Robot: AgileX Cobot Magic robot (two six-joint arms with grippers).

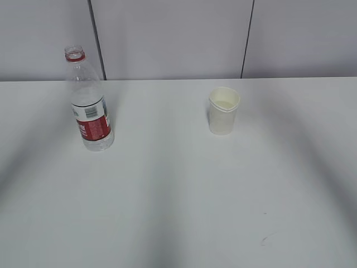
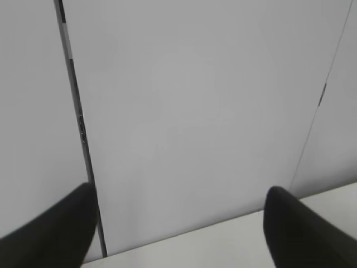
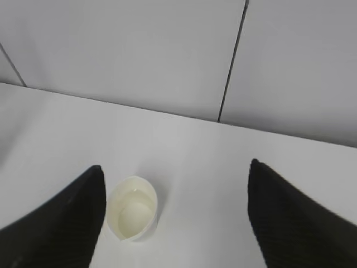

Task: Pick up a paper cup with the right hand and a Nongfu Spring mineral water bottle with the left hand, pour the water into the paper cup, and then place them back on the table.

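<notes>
The capless Nongfu Spring mineral water bottle [image 1: 89, 103], clear with a red neck ring and red-and-white label, stands upright on the white table [image 1: 178, 184] at the left. Clear water shows in its lower part. The white paper cup [image 1: 223, 110] stands upright right of centre with a round rim. Neither arm shows in the exterior view. In the right wrist view my right gripper [image 3: 175, 184] is open and empty, with the cup [image 3: 133, 215] below, next to its left finger. In the left wrist view my left gripper [image 2: 181, 212] is open and empty, facing the wall; the bottle is out of that view.
A grey panelled wall [image 1: 178, 39] with dark vertical seams runs along the table's far edge. A small dark scuff mark [image 1: 263, 240] lies near the front right of the table.
</notes>
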